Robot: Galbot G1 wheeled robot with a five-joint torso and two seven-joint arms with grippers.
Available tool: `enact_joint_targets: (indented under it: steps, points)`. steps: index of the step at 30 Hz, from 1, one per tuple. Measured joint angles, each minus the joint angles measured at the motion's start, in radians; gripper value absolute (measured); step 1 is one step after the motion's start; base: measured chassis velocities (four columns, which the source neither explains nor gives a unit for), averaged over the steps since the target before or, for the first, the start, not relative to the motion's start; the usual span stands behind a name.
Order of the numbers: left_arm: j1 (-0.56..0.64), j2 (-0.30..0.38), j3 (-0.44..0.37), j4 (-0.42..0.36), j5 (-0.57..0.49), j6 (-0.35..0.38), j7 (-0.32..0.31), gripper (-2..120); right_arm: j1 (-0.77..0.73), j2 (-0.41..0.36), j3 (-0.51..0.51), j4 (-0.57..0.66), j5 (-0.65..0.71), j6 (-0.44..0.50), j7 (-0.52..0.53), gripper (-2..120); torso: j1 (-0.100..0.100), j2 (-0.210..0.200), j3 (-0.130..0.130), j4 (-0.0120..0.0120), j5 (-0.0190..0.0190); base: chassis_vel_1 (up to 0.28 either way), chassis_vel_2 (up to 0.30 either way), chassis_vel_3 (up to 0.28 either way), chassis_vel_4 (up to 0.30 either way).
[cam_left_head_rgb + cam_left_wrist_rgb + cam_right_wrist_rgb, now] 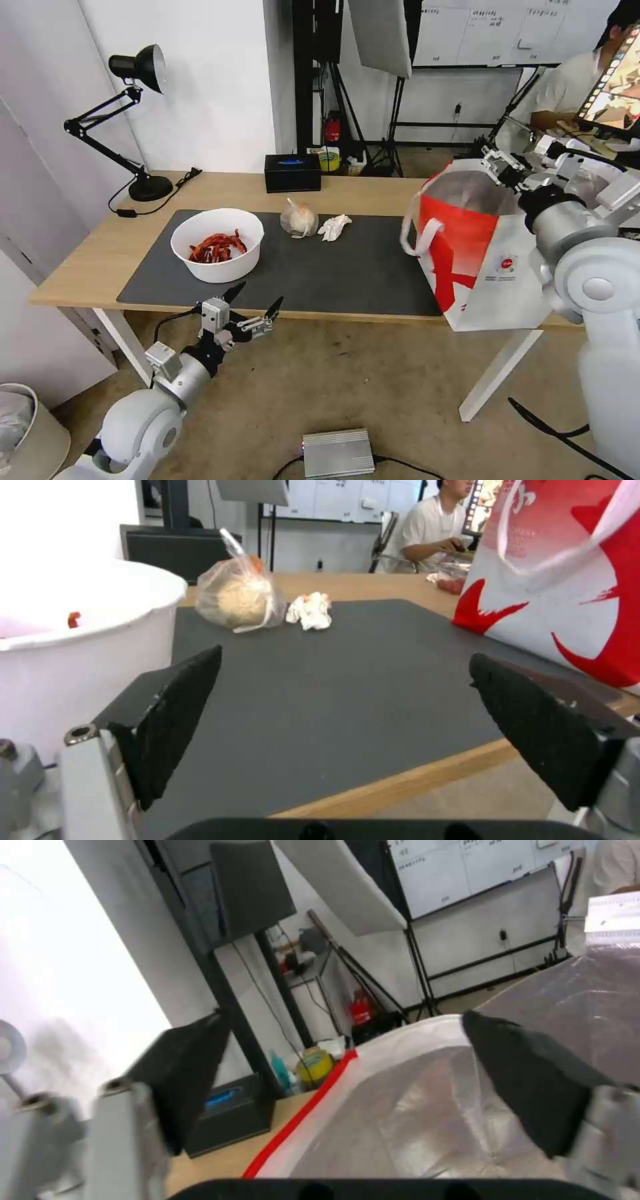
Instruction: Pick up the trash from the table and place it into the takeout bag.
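Note:
A white round bowl (217, 244) (80, 645) of red scraps stands at the left of the dark mat (347, 267) on the light-wood table (100, 253). Behind it to the right lie a small knotted clear bag (299, 219) (237, 597) and a crumpled white tissue (333, 227) (309, 610). The white and red takeout bag (473, 247) (567, 575) stands open at the table's right end. A clear tray with red bits (448, 581) peeks out behind it. My left gripper (253, 303) (347, 720) hovers open and empty off the table's front edge, near the bowl. My right gripper (505, 168) (360, 1080) is open above the bag's foil-lined mouth (433, 1120).
A black desk lamp (133, 120) stands at the table's far left corner and a black rectangular box (292, 172) (230, 1115) at the back edge. On the floor lie a grey metal box (337, 453) and a pale bin (27, 433). Tripods stand behind the table.

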Motion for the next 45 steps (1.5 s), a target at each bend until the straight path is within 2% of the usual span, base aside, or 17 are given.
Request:
enact_joint_targets:
  steps: [2,5,7,8,10,13,14,16,20,26,32,39,45]
  points:
    - [-0.002,0.000,0.002,0.000,0.000,0.000,0.000,100,-0.009,-0.003,-0.011,0.008,0.001,0.010,-0.011,97,0.000,0.000,0.000,0.0000,0.0000,0.000,0.000,0.000,0.000]
    - [-0.003,0.000,0.003,0.001,0.000,0.000,0.000,100,-0.015,-0.008,-0.018,0.012,0.001,0.019,-0.020,99,0.000,0.000,0.000,0.0000,0.0000,0.000,0.000,0.000,0.000]
    - [-0.003,-0.002,0.005,0.004,0.000,-0.001,0.000,100,-0.030,-0.025,-0.031,0.028,0.000,0.041,-0.065,100,0.000,0.000,0.000,0.0000,0.0000,0.000,0.000,0.000,0.000]
    - [-0.002,-0.006,0.007,0.007,0.001,-0.003,0.000,100,-0.051,-0.046,-0.043,0.050,-0.001,0.067,-0.123,100,0.000,0.000,0.000,0.0000,0.0000,0.000,0.000,0.000,0.000]
    - [-0.002,-0.008,0.008,0.008,0.002,-0.004,0.000,100,-0.061,-0.054,-0.047,0.059,-0.002,0.075,-0.145,100,0.000,0.000,0.000,0.0001,0.0000,0.000,0.000,0.000,0.000]
    - [-0.003,-0.015,0.008,0.015,0.021,-0.005,0.001,100,-0.146,-0.109,-0.060,0.107,-0.042,0.114,-0.264,100,0.000,0.000,0.000,0.0001,-0.0003,0.000,0.000,0.000,0.000]
    - [-0.003,-0.015,0.008,0.015,0.021,-0.005,0.001,100,-0.146,-0.109,-0.060,0.107,-0.042,0.114,-0.264,100,0.000,0.000,0.000,0.0001,-0.0003,0.000,0.000,0.000,0.000]
    - [-0.004,-0.013,0.000,0.021,0.028,-0.006,0.002,100,-0.237,-0.164,-0.067,0.132,-0.107,0.148,-0.349,100,0.000,0.000,0.000,0.0000,0.0001,0.000,0.000,0.000,0.000]
    - [-0.010,-0.009,-0.009,0.031,0.028,-0.008,-0.007,100,-0.349,-0.203,-0.069,0.149,-0.188,0.187,-0.413,100,0.000,0.000,0.000,-0.0002,0.0000,0.000,0.000,0.000,0.000]
    - [-0.014,0.002,-0.019,0.040,0.028,-0.017,-0.013,100,-0.416,-0.205,-0.098,0.146,-0.278,0.232,-0.438,100,0.000,0.000,0.000,-0.0001,-0.0001,0.000,0.000,0.000,0.000]
    - [0.009,0.006,-0.051,0.040,0.030,-0.026,-0.020,100,-0.500,-0.176,-0.152,0.113,-0.392,0.300,-0.454,100,0.000,0.000,0.000,0.0000,-0.0002,0.000,0.000,0.000,0.000]
    - [0.026,0.008,-0.068,0.043,0.045,-0.033,-0.031,100,-0.584,-0.150,-0.184,0.078,-0.457,0.328,-0.461,100,0.000,0.000,0.000,0.0000,0.0000,0.000,0.000,0.000,0.000]
    - [0.039,0.008,-0.079,0.041,0.061,0.001,-0.036,100,-0.645,-0.145,-0.191,0.081,-0.517,0.336,-0.460,100,0.000,0.000,0.000,0.0000,-0.0001,0.000,0.000,0.000,0.000]
